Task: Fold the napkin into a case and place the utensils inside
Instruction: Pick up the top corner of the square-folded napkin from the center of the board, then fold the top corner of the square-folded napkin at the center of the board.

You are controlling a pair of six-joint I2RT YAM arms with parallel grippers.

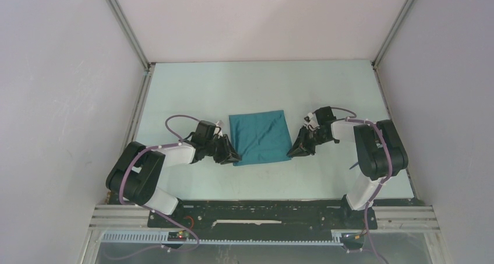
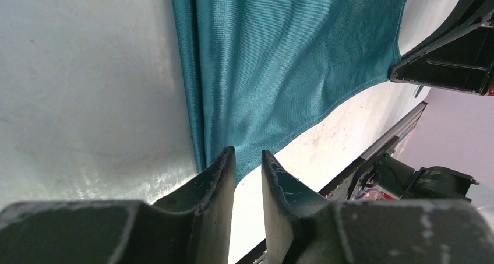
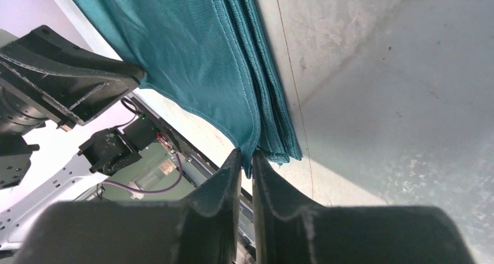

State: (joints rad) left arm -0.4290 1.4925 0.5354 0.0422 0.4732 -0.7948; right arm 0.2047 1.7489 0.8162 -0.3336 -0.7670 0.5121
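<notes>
The teal napkin [image 1: 260, 137] lies folded in a rough square at the middle of the table, with several layers showing along its right edge [image 3: 274, 101]. My left gripper [image 1: 232, 157] is at its near left corner; in the left wrist view [image 2: 247, 156] the jaws stand a narrow gap apart, with the cloth's corner [image 2: 279, 60] at the tips. My right gripper [image 1: 293, 151] is at the near right corner, and its jaws [image 3: 246, 154] are pinched on the top layer's corner. The utensils are mostly hidden under my right arm, with a blue tip showing beside it.
The pale table [image 1: 192, 89] is boxed in by white walls on the left, right and back. A black and aluminium base rail [image 1: 262, 214] runs along the near edge behind both arms. Each gripper shows in the other's wrist view [image 2: 443, 60] [image 3: 70, 77].
</notes>
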